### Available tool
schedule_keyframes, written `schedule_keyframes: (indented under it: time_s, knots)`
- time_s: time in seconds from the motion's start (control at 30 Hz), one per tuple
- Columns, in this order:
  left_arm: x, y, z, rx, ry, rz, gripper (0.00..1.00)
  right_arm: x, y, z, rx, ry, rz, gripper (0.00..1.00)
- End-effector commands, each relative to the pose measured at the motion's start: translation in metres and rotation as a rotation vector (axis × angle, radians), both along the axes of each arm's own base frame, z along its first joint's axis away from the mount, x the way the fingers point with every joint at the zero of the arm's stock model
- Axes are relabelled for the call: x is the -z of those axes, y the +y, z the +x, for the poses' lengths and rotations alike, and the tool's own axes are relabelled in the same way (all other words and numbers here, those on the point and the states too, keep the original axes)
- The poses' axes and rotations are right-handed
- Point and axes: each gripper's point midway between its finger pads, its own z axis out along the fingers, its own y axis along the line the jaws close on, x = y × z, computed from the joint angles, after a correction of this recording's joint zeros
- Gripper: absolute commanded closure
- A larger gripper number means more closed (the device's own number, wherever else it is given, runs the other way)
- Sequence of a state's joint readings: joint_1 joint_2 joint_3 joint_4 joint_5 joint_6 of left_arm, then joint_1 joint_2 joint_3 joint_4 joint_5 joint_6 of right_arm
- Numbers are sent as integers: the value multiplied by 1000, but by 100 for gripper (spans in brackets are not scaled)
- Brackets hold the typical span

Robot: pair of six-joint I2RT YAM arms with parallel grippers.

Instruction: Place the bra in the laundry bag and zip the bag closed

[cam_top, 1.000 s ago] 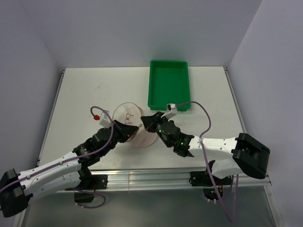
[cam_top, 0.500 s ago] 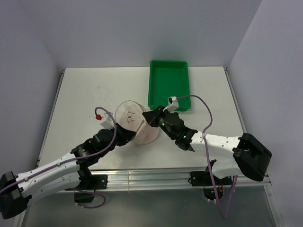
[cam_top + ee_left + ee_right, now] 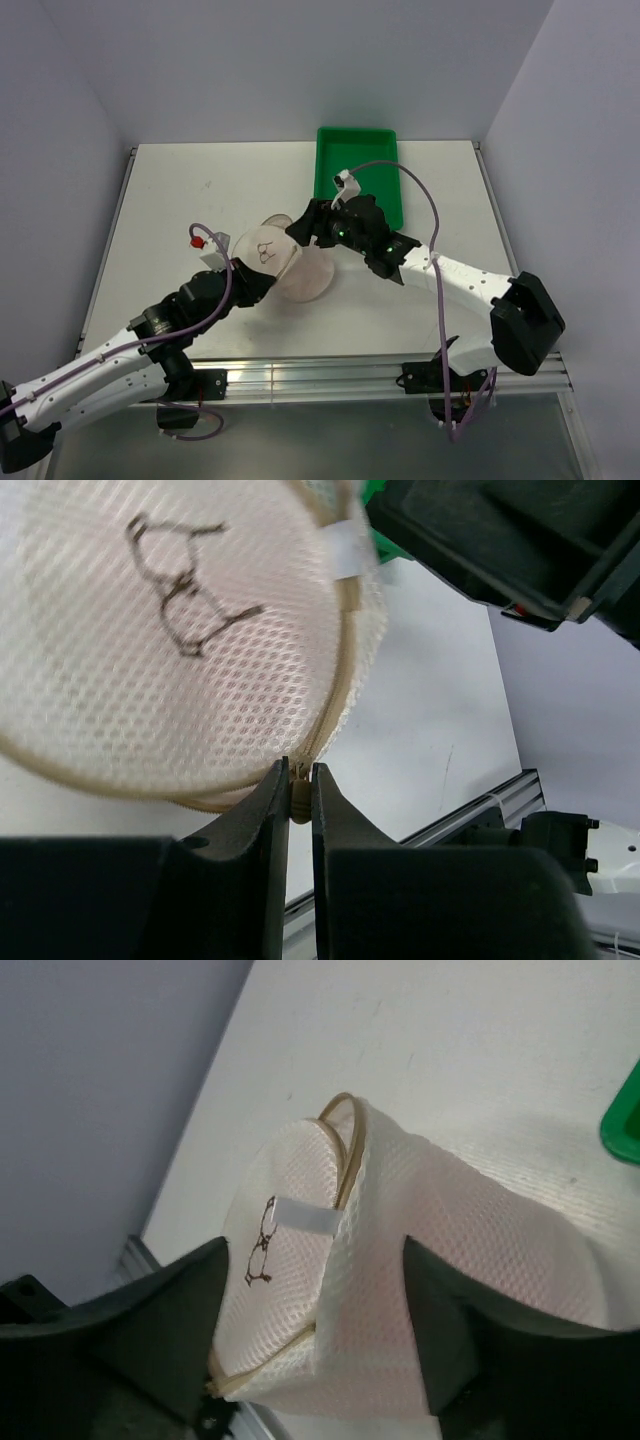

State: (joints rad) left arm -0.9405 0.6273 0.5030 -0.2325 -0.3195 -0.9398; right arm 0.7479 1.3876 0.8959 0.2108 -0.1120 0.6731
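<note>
The laundry bag [image 3: 285, 265] is a cream mesh dome held up above the table, its round end with the printed mark [image 3: 185, 590] turned up. Only a faint pink tint shows through the mesh; the bra itself is hidden. My left gripper [image 3: 257, 279] is at the bag's near-left side, shut on the tan zipper pull [image 3: 297, 800]. The zipper line [image 3: 335, 695] curves up round the end. My right gripper [image 3: 299, 231] is at the bag's far side, open. In the right wrist view its fingers [image 3: 175, 1320] stand wide on either side of the bag [image 3: 450, 1250].
The green tray [image 3: 357, 175] stands just behind the right gripper, at the back of the white table [image 3: 180, 190]. A metal rail [image 3: 320, 375] runs along the near edge. Purple cables loop off both wrists.
The right gripper has let go of the bag, opened wide and moved toward the back. The bag has shifted a little. The left gripper keeps hold of the zipper pull.
</note>
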Motion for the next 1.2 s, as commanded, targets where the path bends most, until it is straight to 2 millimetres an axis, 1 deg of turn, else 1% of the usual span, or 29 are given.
schedule_keyframes:
  time_s: [0.0, 0.03, 0.07, 0.1, 0.13, 0.17, 0.2, 0.27, 0.3, 0.33, 0.37, 0.4, 0.43, 0.47, 0.5, 0.53, 0.57, 0.6, 0.63, 0.73, 0.87, 1.0, 1.07, 1.17]
  knots:
    - [-17, -6, -2, 23, -18, -24, 100, -11, -7, -13, 1, -18, -61, 18]
    - [-17, -8, -1, 21, -16, -37, 100, -12, -5, -23, 2, -17, -61, 5]
    - [-25, -12, 1, 16, -29, -77, 100, -14, -8, -27, 19, -20, -53, 4]
    - [-28, -14, 2, 13, -41, -94, 100, -15, -21, -29, 90, -17, -40, 4]
    - [-29, -15, 2, 7, -55, -105, 100, -17, -21, -38, 105, -17, -27, 4]
    - [-38, -18, 4, 5, -80, -135, 100, -15, -25, -42, 126, -14, -26, 4]
    - [-40, -19, 5, 4, -89, -144, 100, -14, -30, -49, 154, 2, -7, 4]
    - [-42, -26, 5, 15, -110, -133, 100, -7, -32, -57, 190, 22, -2, 5]
    - [-40, -30, 7, 13, -115, -117, 100, 0, -31, -64, 198, 60, 28, 8]
    - [-37, -31, 7, 10, -116, -101, 100, -2, -29, -65, 207, 61, 57, 14]
    - [-44, -37, 5, 21, -142, -108, 100, 0, -24, -75, 202, 70, 63, 16]
    - [-44, -36, 8, -6, -154, -95, 100, -1, -24, -79, 225, 83, 83, 18]
    - [-45, -39, 10, -14, -160, -82, 100, 0, -27, -81, 248, 81, 80, 20]
    - [-45, -43, 6, -5, -171, -70, 100, 0, -32, -79, 289, 66, 76, 23]
    - [-43, -43, 9, -23, -181, -53, 100, 1, -34, -81, 290, 65, 78, 30]
    - [-46, -46, 8, -21, -195, -59, 100, 4, -36, -81, 295, 71, 67, 42]
    - [-46, -50, 5, -9, -206, -52, 100, 6, -38, -80, 305, 73, 60, 44]
    - [-43, -51, 6, -11, -207, -40, 100, 5, -36, -80, 299, 74, 58, 46]
    - [-44, -53, 6, -9, -212, -40, 100, 5, -34, -80, 292, 78, 56, 49]
    - [-42, -57, 4, -5, -215, -26, 100, 3, -28, -80, 280, 90, 77, 50]
    - [-44, -57, 0, 0, -225, -28, 100, 12, -28, -79, 294, 103, 50, 50]
    - [-41, -59, -1, 10, -221, -18, 100, 16, -19, -80, 267, 121, 50, 40]
    - [-40, -61, -2, 18, -222, -18, 100, 18, -15, -80, 252, 125, 39, 41]
    - [-38, -61, -3, 30, -225, -11, 100, 12, -16, -77, 259, 109, 48, 67]
